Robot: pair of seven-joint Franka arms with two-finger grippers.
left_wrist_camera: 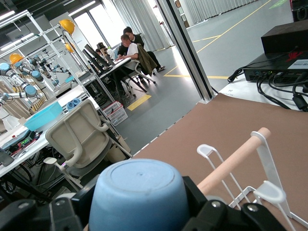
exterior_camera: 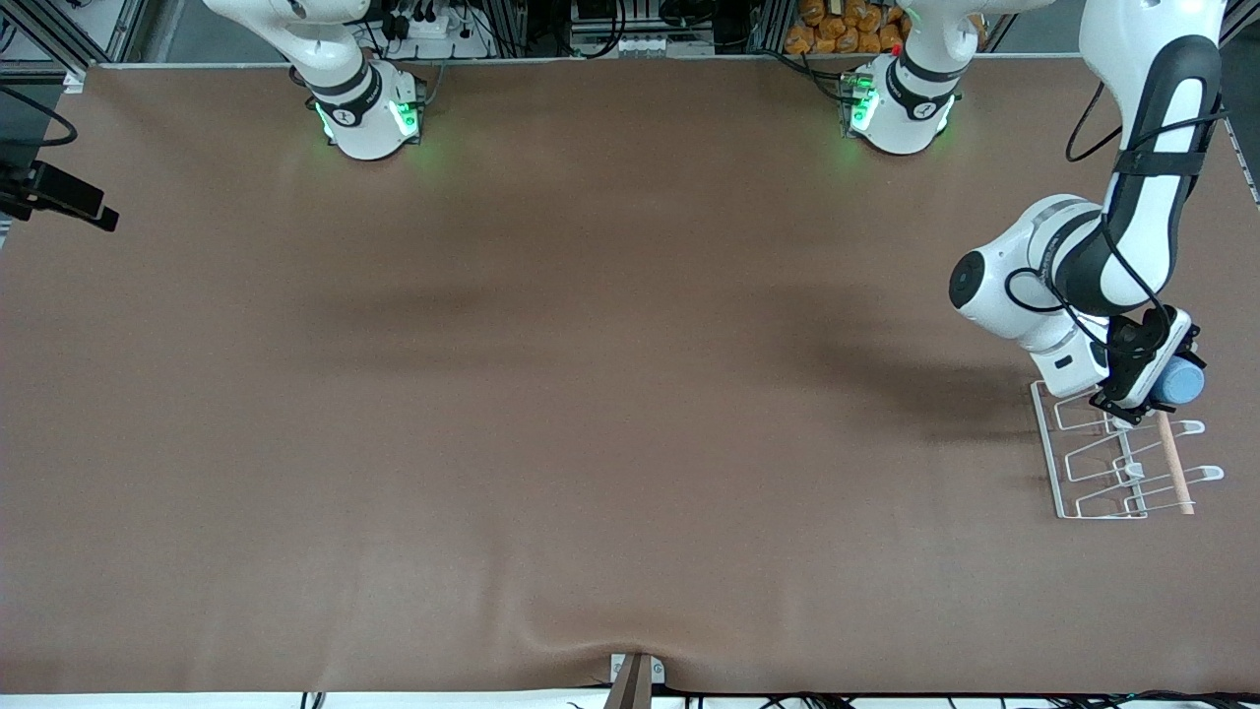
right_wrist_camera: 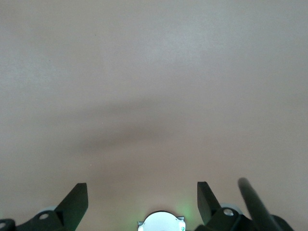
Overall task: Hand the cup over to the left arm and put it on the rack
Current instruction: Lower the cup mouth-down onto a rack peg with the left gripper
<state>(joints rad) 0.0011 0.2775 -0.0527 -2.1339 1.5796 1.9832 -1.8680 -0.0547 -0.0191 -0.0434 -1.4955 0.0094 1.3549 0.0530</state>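
1. The cup (exterior_camera: 1179, 381) is upside down over the rack (exterior_camera: 1102, 463), at the left arm's end of the tabletop (exterior_camera: 551, 394).
2. The left hand (exterior_camera: 1160, 379) is clamped on it.
3. The right hand (right_wrist_camera: 142, 204) waits, fingers apart, over bare tabletop.

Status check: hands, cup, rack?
Left hand shut on cup, over rack. Right hand open, waiting over bare table. Nothing blocking.
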